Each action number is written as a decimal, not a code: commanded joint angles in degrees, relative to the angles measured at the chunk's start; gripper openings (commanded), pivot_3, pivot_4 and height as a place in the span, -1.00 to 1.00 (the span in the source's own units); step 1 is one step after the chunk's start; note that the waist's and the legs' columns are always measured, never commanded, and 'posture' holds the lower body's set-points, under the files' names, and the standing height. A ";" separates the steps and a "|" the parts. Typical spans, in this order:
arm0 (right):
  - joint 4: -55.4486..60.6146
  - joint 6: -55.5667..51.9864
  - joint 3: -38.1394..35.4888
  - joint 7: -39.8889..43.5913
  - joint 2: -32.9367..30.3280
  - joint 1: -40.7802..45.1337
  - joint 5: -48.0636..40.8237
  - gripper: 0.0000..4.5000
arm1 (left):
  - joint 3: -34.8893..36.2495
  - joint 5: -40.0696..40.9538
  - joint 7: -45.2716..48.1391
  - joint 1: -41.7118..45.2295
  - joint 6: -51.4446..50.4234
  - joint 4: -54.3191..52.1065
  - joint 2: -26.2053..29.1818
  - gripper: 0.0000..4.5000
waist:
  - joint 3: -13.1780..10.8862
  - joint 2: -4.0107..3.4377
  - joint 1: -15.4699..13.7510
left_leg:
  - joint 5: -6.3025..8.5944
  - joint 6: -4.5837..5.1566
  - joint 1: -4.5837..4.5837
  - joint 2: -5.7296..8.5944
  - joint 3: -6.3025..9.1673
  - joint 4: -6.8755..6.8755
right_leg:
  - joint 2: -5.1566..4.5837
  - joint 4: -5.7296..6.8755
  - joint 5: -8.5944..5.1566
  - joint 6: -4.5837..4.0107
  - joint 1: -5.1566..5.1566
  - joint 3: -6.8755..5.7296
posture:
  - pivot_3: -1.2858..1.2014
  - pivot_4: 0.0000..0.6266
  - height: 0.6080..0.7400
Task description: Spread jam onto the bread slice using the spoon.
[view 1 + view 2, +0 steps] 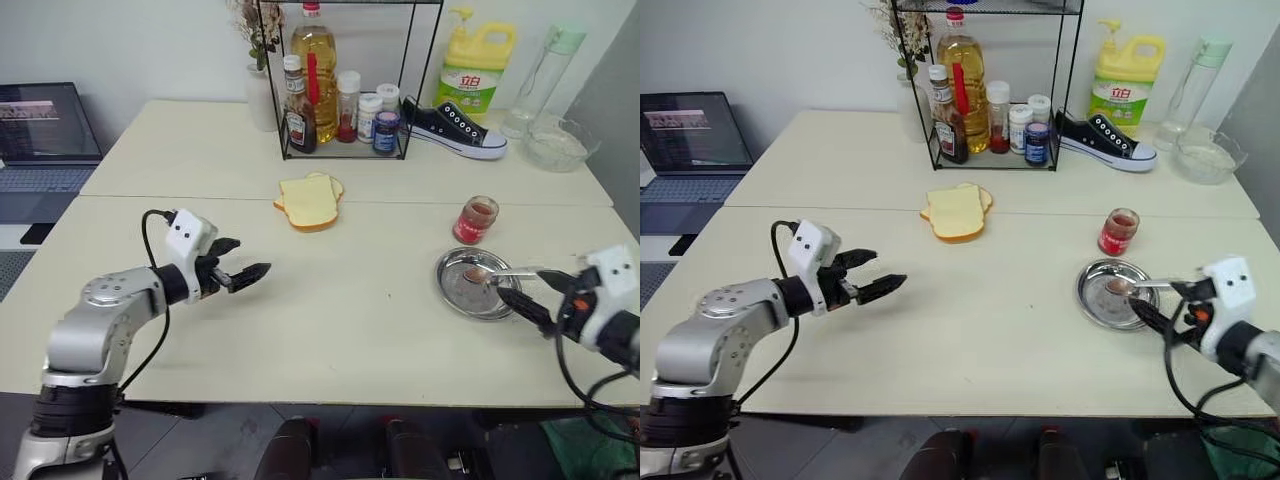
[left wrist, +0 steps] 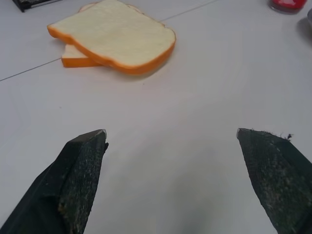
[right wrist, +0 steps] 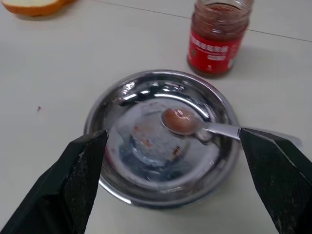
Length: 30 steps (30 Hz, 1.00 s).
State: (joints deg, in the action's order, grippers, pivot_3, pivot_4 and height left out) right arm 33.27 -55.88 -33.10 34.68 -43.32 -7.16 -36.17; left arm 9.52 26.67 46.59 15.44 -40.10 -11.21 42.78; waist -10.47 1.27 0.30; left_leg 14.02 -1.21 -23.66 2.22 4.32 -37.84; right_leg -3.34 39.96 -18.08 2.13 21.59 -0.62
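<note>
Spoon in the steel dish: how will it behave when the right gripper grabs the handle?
The spoon looks rigid, thin polished metal, so it is probably light and slippery between the fingers. Its bowl lies in the dish with the handle propped over the rim, so a push down may pivot it or shift the dish. The jam in its bowl could smear if tilted.

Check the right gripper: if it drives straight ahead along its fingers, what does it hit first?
Probably the steel dish. The open right gripper points down at it, and the spoon lies in the dish between the finger lines, so the near rim or the spoon comes first. The jam jar stands beyond.
</note>
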 commanded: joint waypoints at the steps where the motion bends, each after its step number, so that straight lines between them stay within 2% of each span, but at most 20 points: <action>1: -0.61 1.42 -2.96 2.60 -2.21 -0.38 -1.41 0.99 | 0.88 1.53 2.04 0.58 -0.37 -2.14 1.97 1.00 | 0.00 0.00 -0.01 | 0.00 0.00 0.06 -0.01 0.00 0.00 | 0.01 0.00 0.00 0.00 -0.06 0.00 | 0.03 -0.52 1.00; 5: -2.67 3.29 -2.42 1.58 -1.70 -0.73 -0.33 0.99 | 0.77 2.10 0.44 2.31 -1.59 -1.48 0.26 1.00 | 0.00 0.00 -0.03 | 0.02 0.03 0.14 -0.01 -0.01 0.02 | 0.01 -0.04 0.00 0.00 -0.16 0.00 | 0.03 -0.52 1.00; 12: -3.68 5.04 -2.48 2.15 -1.97 -2.22 -0.26 0.99 | 0.60 1.58 0.20 -0.42 -1.72 -4.54 1.43 1.00 | 0.00 0.00 -0.06 | 0.02 0.03 0.15 -0.02 -0.01 0.02 | -0.01 -0.04 0.00 0.00 -0.16 0.02 | 0.03 -0.52 1.00; 20: -2.17 6.12 0.83 0.05 -0.82 -0.94 -0.53 0.99 | -0.75 -1.04 -0.49 2.37 0.96 -2.66 1.70 1.00 | 0.00 0.00 -0.10 | 0.02 0.03 0.15 -0.02 -0.01 0.02 | 0.00 -0.05 0.00 0.00 -0.17 0.01 | 0.03 -0.52 1.00; 25: 1.60 3.27 6.28 -3.97 2.00 8.35 -5.38 0.99 | -4.93 -4.24 -2.03 9.07 6.42 3.86 -3.66 1.00 | 0.00 -0.01 -0.09 | 0.02 0.03 0.16 0.00 -0.02 0.01 | 0.00 -0.04 0.00 0.00 -0.17 0.01 | 0.03 -0.52 1.00; 30: 3.88 2.07 17.67 -6.93 6.37 17.01 -6.45 0.99 | -14.42 -14.95 -3.00 19.85 22.41 21.29 -11.60 1.00 | 0.00 0.01 -0.32 | 0.02 0.02 0.13 0.02 0.01 -0.01 | 0.01 -0.05 0.01 0.02 -0.18 -0.05 | 0.03 -0.52 1.00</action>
State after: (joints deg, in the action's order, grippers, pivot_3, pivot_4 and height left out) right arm 35.77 -53.84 -17.16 28.63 -37.32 8.91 -42.04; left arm -3.52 14.94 44.38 32.93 -23.52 5.82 32.06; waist -10.46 1.29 -0.02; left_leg 14.04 -1.19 -23.54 2.26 4.33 -37.85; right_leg -3.34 39.88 -18.07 2.17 21.41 -0.68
